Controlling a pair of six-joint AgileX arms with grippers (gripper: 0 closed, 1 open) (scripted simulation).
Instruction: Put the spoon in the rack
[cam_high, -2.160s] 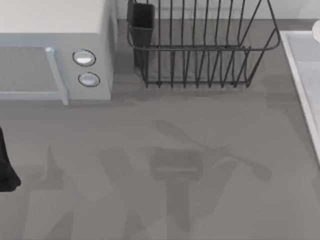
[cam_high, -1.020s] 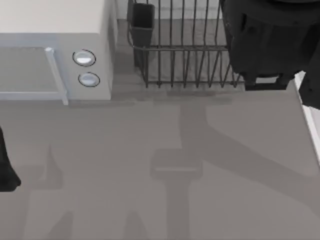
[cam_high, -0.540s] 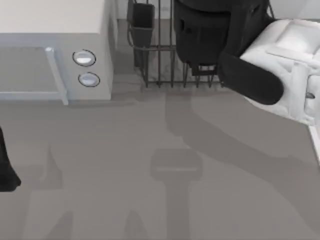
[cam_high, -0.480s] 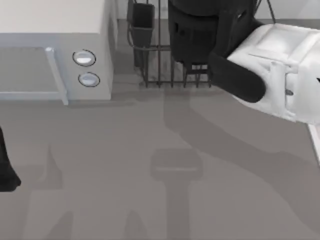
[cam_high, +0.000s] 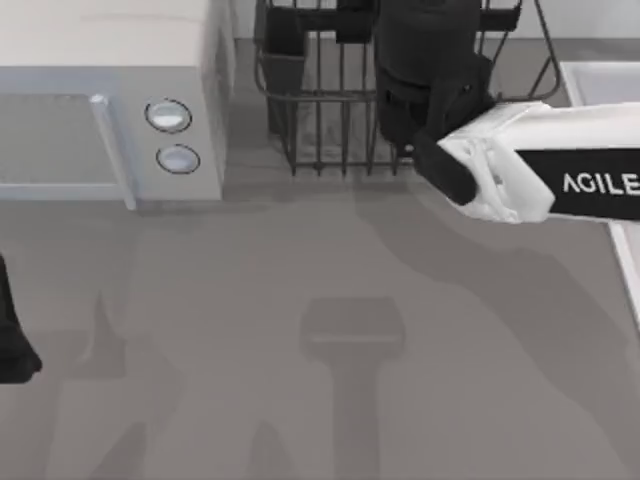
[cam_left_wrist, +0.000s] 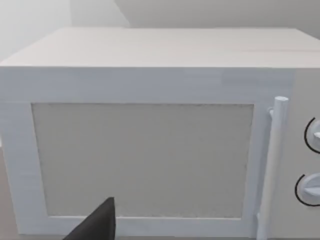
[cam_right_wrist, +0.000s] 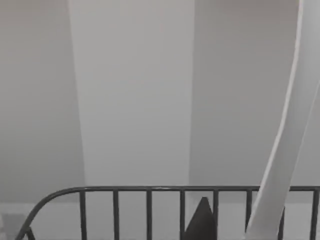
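The right arm (cam_high: 560, 180) is reaching in from the desk's right side, its white forearm lying nearly level and pointing toward the left. At its end the dark wrist is bending toward the far edge of the desk, so the right pincer (cam_high: 425, 60) is hanging over the rack (cam_high: 320, 120), above the right half of it. How wide this pincer is standing I cannot tell.

The rack is sitting at the far middle of the desk (cam_high: 300, 400), just beside the white microwave (cam_high: 110, 90) on its left. Its dark utensil cup (cam_high: 285, 45) is occupying the far left corner, next to the microwave.

In the right wrist view the camera is looking along the rack's curved top rail (cam_right_wrist: 150, 190) and its upright bars toward a pale wall. A slim pale strip (cam_right_wrist: 285, 150) is slanting across that view; whether it is the spoon I cannot tell.

The left arm (cam_high: 12, 340) is resting at the desk's left edge, well apart from the rack, with its camera facing the microwave's door (cam_left_wrist: 142, 160) and handle (cam_left_wrist: 272, 165). The left pincer (cam_left_wrist: 97, 227) is showing one dark tip, and its opening cannot be told.
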